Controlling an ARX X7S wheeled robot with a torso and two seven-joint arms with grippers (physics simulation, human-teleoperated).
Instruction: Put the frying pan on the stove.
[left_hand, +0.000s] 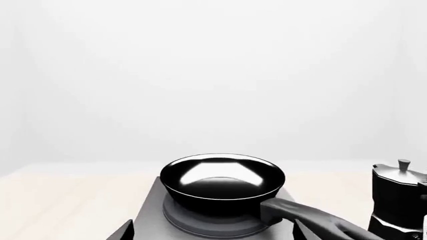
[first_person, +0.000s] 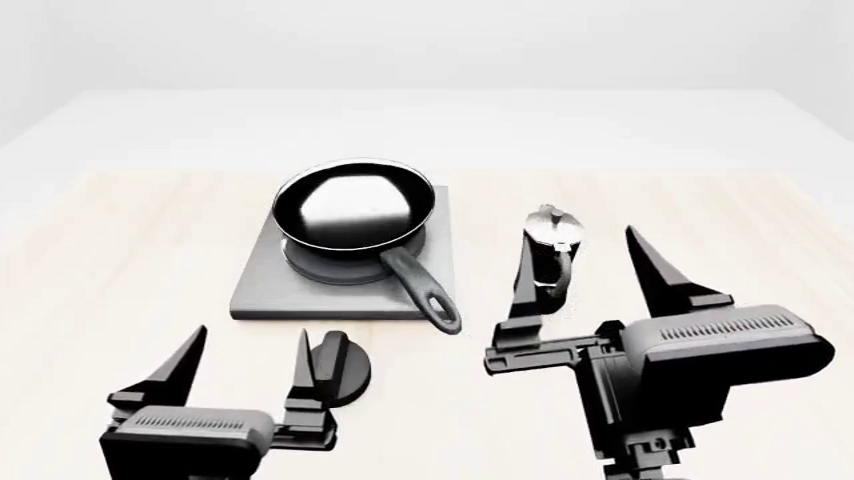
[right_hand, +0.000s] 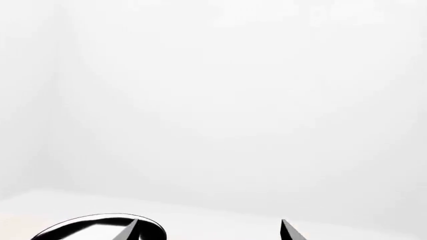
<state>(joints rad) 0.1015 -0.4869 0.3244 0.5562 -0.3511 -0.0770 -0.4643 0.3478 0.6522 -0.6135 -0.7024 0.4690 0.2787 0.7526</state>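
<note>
Frying pan (first_person: 354, 205) sits on stove (first_person: 267, 290) rings, both grippers, left gripper (first_person: 247, 368) and right gripper (first_person: 583, 275), spread wide and empty; risk: right arm clipping overhanging handle (first_person: 424, 288) or nearby moka pot (first_person: 554, 240) on retreat.

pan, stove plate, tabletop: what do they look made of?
Frying pan: glossy black, likely coated metal; the inside mirrors bright light. Handle matte black, perhaps plastic.
Stove: flat matte grey, reads as metal; darker raised rings under the pan.
Table: pale wood look, faint grain, matte.
It is a render, so these are looks only.
</note>
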